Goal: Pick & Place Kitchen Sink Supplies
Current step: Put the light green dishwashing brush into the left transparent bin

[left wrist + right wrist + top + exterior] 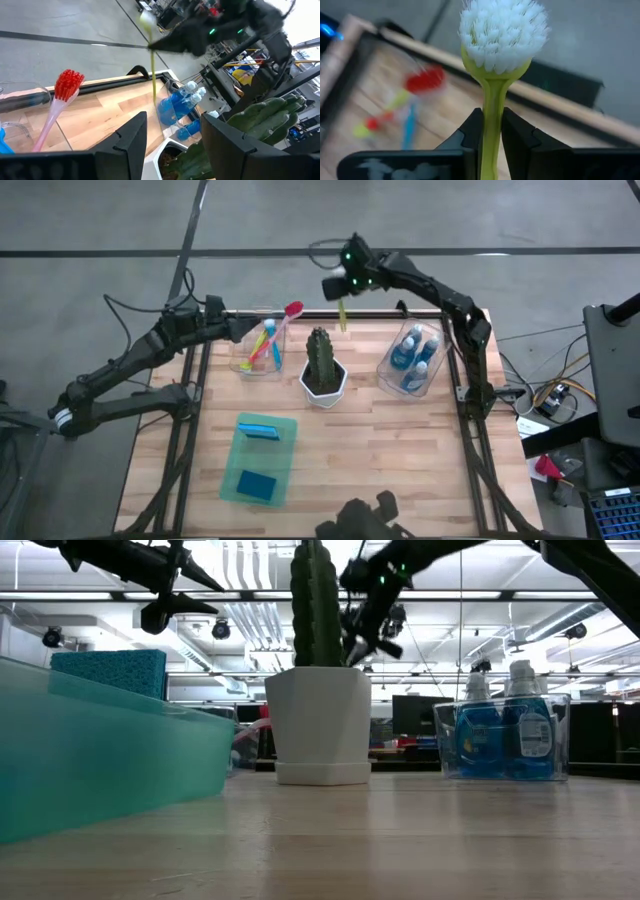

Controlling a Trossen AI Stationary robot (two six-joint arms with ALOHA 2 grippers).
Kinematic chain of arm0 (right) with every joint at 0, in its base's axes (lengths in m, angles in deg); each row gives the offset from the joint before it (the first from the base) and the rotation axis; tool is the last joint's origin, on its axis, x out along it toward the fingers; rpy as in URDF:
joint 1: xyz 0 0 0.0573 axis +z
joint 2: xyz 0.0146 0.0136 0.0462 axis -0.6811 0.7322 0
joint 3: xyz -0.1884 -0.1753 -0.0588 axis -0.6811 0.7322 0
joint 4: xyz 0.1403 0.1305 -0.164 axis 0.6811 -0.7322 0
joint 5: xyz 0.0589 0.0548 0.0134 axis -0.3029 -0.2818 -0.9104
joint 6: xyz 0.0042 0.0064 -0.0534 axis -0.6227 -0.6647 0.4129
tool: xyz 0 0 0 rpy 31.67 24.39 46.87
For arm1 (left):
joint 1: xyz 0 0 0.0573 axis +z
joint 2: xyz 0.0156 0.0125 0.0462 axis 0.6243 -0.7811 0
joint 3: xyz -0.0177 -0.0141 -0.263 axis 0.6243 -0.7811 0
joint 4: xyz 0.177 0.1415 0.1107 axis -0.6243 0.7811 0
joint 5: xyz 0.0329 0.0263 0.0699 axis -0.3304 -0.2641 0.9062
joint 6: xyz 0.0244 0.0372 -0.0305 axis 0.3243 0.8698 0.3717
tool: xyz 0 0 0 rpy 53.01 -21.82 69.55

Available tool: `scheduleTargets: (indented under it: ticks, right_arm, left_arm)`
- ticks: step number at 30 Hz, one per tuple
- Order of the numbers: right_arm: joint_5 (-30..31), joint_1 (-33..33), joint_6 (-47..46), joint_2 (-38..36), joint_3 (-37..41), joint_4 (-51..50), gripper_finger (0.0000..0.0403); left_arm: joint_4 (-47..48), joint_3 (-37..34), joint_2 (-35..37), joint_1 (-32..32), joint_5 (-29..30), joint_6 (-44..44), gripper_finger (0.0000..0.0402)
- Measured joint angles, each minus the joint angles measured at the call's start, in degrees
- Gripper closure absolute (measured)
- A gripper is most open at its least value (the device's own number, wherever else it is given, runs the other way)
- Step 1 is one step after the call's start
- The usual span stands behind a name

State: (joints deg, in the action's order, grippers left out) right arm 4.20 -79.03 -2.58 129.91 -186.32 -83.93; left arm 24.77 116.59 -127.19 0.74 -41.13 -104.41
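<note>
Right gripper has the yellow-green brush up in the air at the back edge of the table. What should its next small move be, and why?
Probably carry it toward the left, over the clear bin that already holds the other brushes. The right gripper is shut on the yellow-green brush, which hangs above the table's far edge, between that bin and the bottle bin. The left gripper is open beside the brush bin.

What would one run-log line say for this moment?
right gripper: shut on yellow brush, above table's far edge | left gripper: open, by brush bin

Overhead cam + table-level cam, both w/ cactus (322, 355).
</note>
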Motion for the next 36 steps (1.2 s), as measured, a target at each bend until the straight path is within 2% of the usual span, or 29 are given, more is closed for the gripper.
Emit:
scheduleTargets:
  ticks: [6, 10, 16, 21, 27, 32, 36]
  right_arm:
    - [3.8, 2.6, -0.1, 0.0, -10.1, 3.3, 0.0357]
    - [4.4, 5.6, -0.2, 0.0, -14.5, 10.4, 0.0356]
    - [4.1, 9.4, -3.5, 0.2, -14.5, 18.0, 0.0356]
    - [3.7, 11.8, -4.9, 1.2, -13.9, 22.1, 0.0355]
    - [2.7, 13.5, -8.4, 4.3, -13.7, 27.1, 0.0355]
    - [-0.9, 14.9, -12.4, 4.9, -13.7, 33.1, 0.0355]
    - [-0.6, 16.4, -12.6, 4.9, -13.8, 33.2, 0.0355]
  left_arm:
    - [0.0, 0.0, 0.0, 0.0, -0.3, 0.0, 0.0225]
    - [0.0, 0.0, 0.5, 0.0, -2.0, -0.4, 0.0225]
    - [-4.0, 0.0, 3.4, 0.0, -8.2, -2.3, 0.0225]
    - [-7.3, 0.1, 7.1, 0.0, -9.3, -1.9, 0.0225]
    - [-7.6, 0.2, 10.0, 0.0, -5.0, 2.3, 0.0225]
    - [-3.2, 0.1, 10.1, 0.0, -1.0, 5.9, 0.0225]
    - [0.5, 0.1, 9.3, 0.0, 2.5, 7.4, 0.0225]
